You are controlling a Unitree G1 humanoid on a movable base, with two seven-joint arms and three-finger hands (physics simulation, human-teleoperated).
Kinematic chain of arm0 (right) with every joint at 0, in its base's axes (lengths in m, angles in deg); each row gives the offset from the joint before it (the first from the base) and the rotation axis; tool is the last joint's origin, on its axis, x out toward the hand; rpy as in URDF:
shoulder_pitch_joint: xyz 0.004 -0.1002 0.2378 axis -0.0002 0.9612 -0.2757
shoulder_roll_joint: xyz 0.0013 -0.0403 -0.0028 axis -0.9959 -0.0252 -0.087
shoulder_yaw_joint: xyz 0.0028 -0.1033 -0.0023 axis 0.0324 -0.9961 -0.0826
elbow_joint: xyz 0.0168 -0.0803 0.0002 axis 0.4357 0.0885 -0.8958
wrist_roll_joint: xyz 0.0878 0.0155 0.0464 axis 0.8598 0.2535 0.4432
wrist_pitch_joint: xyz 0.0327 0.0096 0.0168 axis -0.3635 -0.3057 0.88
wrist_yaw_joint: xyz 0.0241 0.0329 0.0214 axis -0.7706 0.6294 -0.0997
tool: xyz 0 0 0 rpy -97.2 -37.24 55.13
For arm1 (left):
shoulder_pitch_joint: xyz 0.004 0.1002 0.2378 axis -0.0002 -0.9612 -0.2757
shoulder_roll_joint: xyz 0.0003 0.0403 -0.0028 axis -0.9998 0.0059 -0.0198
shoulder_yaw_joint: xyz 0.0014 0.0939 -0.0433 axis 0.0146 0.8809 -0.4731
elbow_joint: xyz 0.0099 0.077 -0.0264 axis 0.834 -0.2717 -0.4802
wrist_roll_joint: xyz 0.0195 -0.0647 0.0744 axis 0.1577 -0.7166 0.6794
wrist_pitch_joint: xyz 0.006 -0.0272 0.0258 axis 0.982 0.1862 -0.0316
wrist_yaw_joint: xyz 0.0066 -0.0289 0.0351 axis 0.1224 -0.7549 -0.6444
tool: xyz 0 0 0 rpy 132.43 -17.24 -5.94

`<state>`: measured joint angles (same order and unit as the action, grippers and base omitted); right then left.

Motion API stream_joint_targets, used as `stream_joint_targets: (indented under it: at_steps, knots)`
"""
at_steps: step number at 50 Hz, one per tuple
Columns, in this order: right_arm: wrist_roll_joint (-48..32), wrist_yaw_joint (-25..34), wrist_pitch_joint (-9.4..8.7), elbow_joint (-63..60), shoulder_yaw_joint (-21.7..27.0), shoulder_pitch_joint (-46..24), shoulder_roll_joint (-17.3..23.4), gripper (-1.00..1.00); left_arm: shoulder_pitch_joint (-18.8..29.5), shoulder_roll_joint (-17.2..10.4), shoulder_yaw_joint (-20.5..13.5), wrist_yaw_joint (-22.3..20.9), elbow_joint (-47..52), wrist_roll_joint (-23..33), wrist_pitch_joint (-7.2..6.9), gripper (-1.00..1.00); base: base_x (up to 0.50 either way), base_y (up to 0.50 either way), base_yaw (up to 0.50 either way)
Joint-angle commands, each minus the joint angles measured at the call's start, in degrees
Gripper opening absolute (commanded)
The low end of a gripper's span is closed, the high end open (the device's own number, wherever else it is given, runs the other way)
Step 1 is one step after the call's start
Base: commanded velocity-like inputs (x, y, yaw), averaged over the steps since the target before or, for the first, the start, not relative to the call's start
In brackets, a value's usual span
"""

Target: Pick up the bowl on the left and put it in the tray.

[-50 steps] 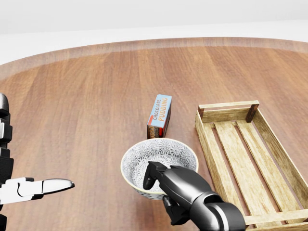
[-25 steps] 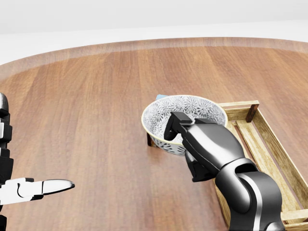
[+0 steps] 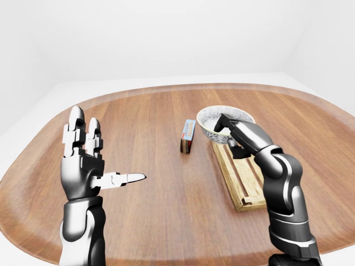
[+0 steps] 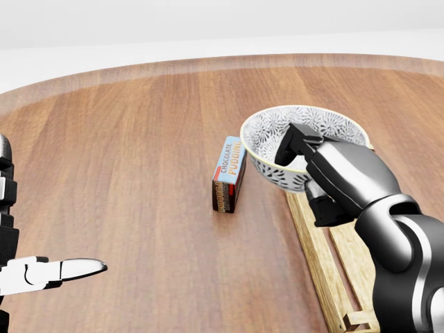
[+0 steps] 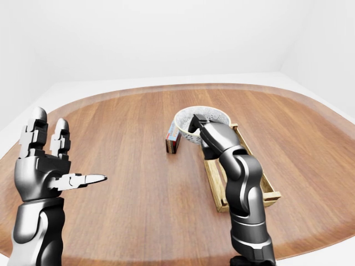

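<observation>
Right hand (image 4: 336,182) is gripping the bowl (image 4: 325,123) by its rim on the side nearest the bottom of the head view. One finger is hooking over the rim into the bowl and the rest are clamping the outer wall from below. Fingers are closed tight on it.

Bowl is sitting mouth-up in that grip, not touching the table (image 4: 139,173). It is covering the top end of the tray (image 4: 312,258) in the head view, so it is hanging over that end, not set down inside. I can't tell how much clearance there is above the slats.

Pudding box (image 4: 229,173) is standing on the table just left of the bowl and tray, not touching either.

Left hand (image 3: 83,162) is idling well off to the left. Palm is upright with the fingers spread wide, one digit is pointing right, and it is holding nothing.
</observation>
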<state>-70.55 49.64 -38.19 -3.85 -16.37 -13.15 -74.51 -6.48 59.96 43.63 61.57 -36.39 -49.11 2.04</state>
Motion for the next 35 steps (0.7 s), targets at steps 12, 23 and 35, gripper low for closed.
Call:
stream_joint_targets:
  at_steps: [12, 23, 35]
  knots:
    - [7.9, 0.0, 0.01, 13.5, 6.1, -3.4, 8.2, -1.00, -0.7, 0.7, 1.6, 0.0, -5.8, 2.0, 0.00, 1.00, 0.00, 0.00, 0.00]
    - [9.5, -6.9, 0.01, 19.4, 6.9, -3.2, 9.7, -1.00, -0.4, 0.6, 1.4, 0.1, -4.9, 1.8, 0.00, 1.00, 0.00, 0.00, 0.00]
    - [11.6, -14.9, 0.01, 26.9, 7.4, -3.4, 10.6, -1.00, -0.6, 0.7, 1.5, -0.1, -6.0, 2.0, 0.00, 1.00, 0.00, 0.00, 0.00]
